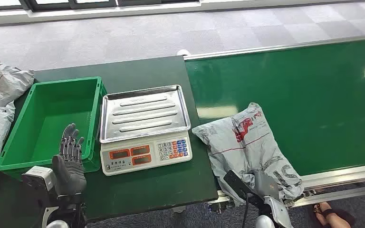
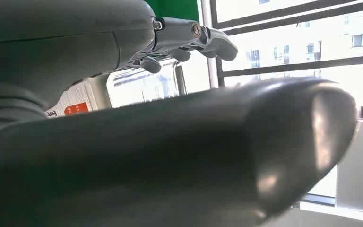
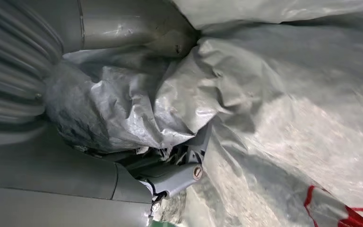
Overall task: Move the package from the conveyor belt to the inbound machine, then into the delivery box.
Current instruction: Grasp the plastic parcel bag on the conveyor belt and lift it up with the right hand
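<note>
Conveyor belt (image 1: 313, 95): You see the green belt running across the right half of the scene, its near edge carrying the package; nothing has left it yet.

Table (image 1: 157, 190): The dark green table sits left of the belt, with the delivery box on its left part and the inbound machine just right of it.

Delivery box (image 1: 14, 142): The green crate stands open on the left side of the table with no parcel inside, so the final step looks undone.

Package (image 1: 249, 142): The grey crumpled mailer with red print lies on the belt's near left corner, just right of the scale and apart from it. It rests partly over the belt's near rail.

Inbound machine (image 1: 145, 114): The scale's steel tray is bare, so the weighing step has not begun by your reading.

Other bags (image 1: 0, 85): Grey mailers lie at the far left, beside the crate.

Right hand (image 3: 170, 175): In the wrist view you find its fingers buried in the mailer's folds, the plastic bunched between thumb and fingers; it appears to be gripping the package at its near end.

Left hand (image 1: 70, 156): It hovers over the near rim of the crate, fingers extended and holding nothing.

Progress: Pickup looks under way; lift, weighing and boxing remain.
</note>
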### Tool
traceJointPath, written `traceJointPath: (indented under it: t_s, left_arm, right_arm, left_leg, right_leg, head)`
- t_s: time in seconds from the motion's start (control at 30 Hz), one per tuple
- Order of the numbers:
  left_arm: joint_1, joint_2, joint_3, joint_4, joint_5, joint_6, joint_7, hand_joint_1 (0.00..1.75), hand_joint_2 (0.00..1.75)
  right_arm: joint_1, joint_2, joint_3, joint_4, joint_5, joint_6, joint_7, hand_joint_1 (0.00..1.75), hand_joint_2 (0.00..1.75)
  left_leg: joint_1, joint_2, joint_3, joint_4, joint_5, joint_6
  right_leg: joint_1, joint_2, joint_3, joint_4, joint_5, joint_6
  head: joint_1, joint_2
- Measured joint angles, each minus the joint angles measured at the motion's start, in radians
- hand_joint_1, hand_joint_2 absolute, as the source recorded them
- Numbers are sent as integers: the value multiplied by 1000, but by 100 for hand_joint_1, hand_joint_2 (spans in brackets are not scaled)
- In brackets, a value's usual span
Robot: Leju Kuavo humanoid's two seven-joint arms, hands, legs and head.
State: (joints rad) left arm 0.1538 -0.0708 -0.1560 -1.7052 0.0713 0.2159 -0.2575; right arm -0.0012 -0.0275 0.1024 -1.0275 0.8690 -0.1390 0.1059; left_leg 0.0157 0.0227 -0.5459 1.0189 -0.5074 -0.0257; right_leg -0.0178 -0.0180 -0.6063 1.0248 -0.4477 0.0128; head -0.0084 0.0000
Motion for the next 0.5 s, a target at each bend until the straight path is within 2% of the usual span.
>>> traceJointPath:
  t_s: [0.5]
  left_arm:
    - [-9, -3, 0, 8, -4, -13, -4, 0, 0]
  right_arm:
    - [32, 3, 12, -47, 6, -47, -7, 175, 175]
  left_leg:
    - [0, -2, 6, 0, -1, -1]
  right_leg:
    - [0, -2, 0, 0, -2, 0]
  head:
    - [0, 0]
